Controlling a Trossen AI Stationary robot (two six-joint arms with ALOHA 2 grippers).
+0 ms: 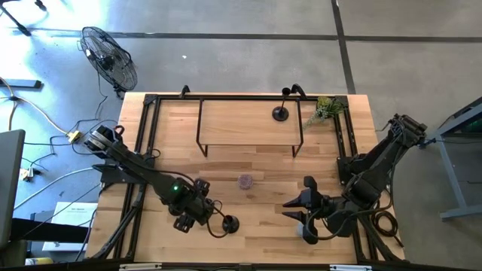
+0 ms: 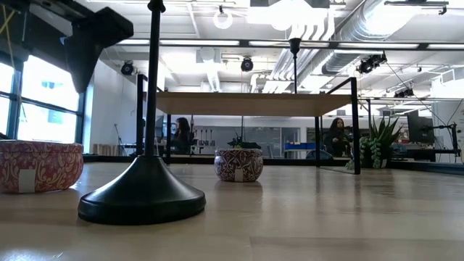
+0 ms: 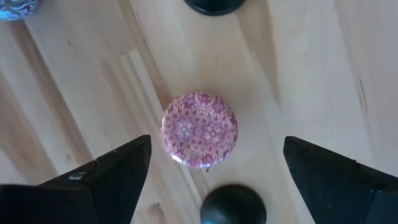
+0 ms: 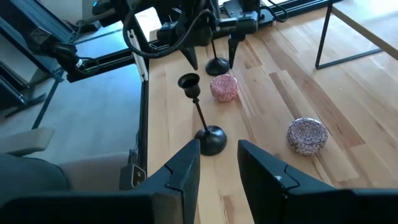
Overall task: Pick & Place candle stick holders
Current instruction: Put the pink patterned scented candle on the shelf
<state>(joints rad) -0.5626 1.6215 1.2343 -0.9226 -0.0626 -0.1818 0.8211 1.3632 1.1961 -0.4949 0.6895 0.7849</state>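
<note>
Near the table's point(image 1: 226, 120) front edge, the left gripper point(image 1: 197, 207) hangs spread beside a candle stick holder point(image 1: 230, 223), apparently mid-pick; next it must straddle the stem and pinch, while the right gripper point(image 1: 301, 214) waits, narrowly parted and empty.

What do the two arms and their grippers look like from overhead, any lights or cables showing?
Both arms are dark, jointed links. The left arm shows a small green light near its wrist and black cables looping by the left gripper. The right arm ends in the right gripper, with two dark, wedge-shaped fingers; cables coil beside its wrist.
</note>
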